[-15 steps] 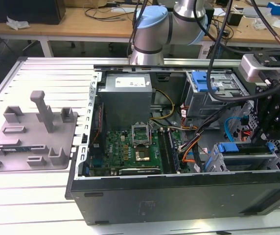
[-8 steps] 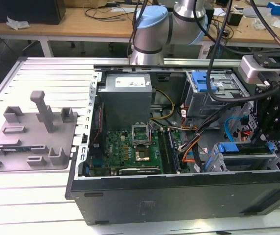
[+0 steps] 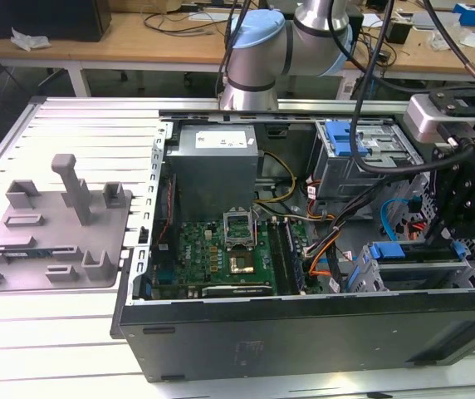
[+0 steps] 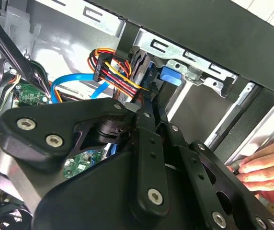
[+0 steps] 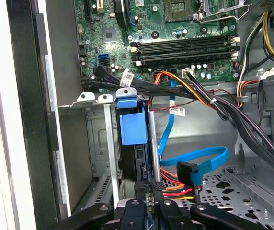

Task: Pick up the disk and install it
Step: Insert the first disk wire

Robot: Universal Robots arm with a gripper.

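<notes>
On the slotted table, toward the exterior view's left edge, the grey plastic stand [image 3: 51, 224] sits with its posts bare, no drive resting on it. Further right lies the open computer case [image 3: 304, 332], motherboard [image 3: 221, 249] exposed. At the case's corner on the exterior view's right, the gripper [image 3: 462, 208] hangs over the drive cage [image 3: 412, 266]. The disk [image 5: 133, 143] stands on edge in that cage's slot, blue bracket outward, in the first wrist view, with the gripper [image 5: 149, 199] closed narrowly on its near edge, probably to seat it along the rails. A person's hand [image 4: 264, 165] rests on the case rim, perhaps steadying it
</notes>
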